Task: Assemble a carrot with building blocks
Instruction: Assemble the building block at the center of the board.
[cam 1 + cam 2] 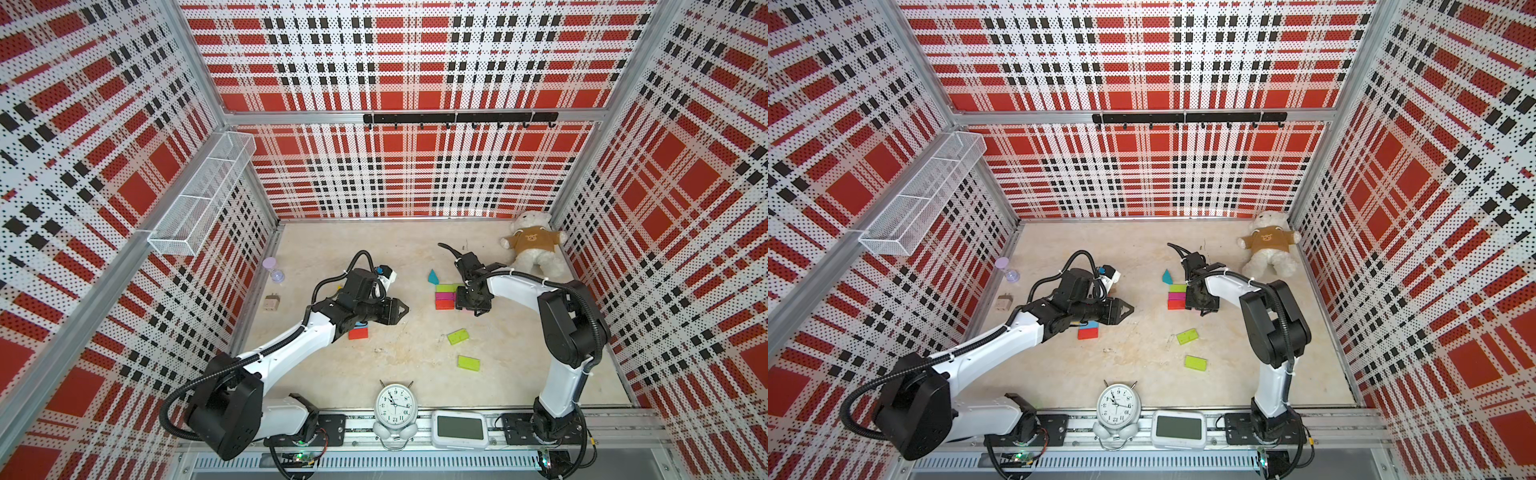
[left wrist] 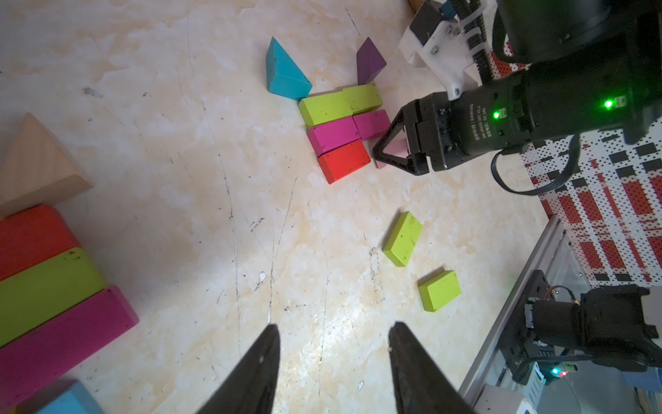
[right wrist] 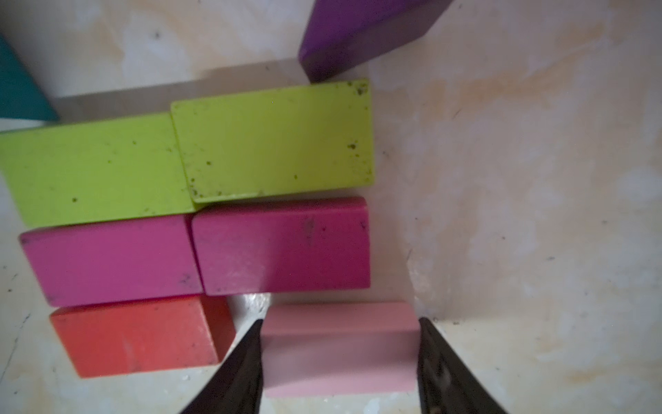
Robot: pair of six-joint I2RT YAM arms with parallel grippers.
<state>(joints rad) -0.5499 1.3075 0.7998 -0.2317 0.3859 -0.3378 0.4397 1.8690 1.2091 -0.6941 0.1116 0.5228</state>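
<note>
Top views, build: in both top views the half-built carrot of painted wooden building blocks [image 1: 444, 296] is sitting on the pale table [image 1: 415, 257], toward the back. It's a lime row, a magenta row, then a red wooden rectangle [image 1: 444, 304], and the right gripper [image 1: 460, 300] is hanging right at its edge.
Top views, spares: two loose lime wooden rectangles [image 1: 457, 336] are lying nearer the front, well apart from the build. The left gripper [image 1: 401, 309] is hovering over bare table.
Left wrist view, left fingers: the fingers [image 2: 261, 365] are standing roughly half spread and gripping nothing, only table showing between them.
Left wrist view, wedges: a teal wooden wedge [image 2: 286, 71] and a purple wooden wedge [image 2: 370, 61] are sitting right up against the lime row's outer side.
Right wrist view, grip: the right gripper looks to be pinching a pale pink wooden block [image 3: 340, 351] by its two short ends, fingers [image 3: 247, 358] pressing on both. It's just beside the red one and the magenta row.
Right wrist view, handling: I'm guessing it's light, rigid and smooth-painted, so a bit slippery. Squeezing the short ends squarely is looking like the safe hold, and bumping the neighbours is the risk.
</note>
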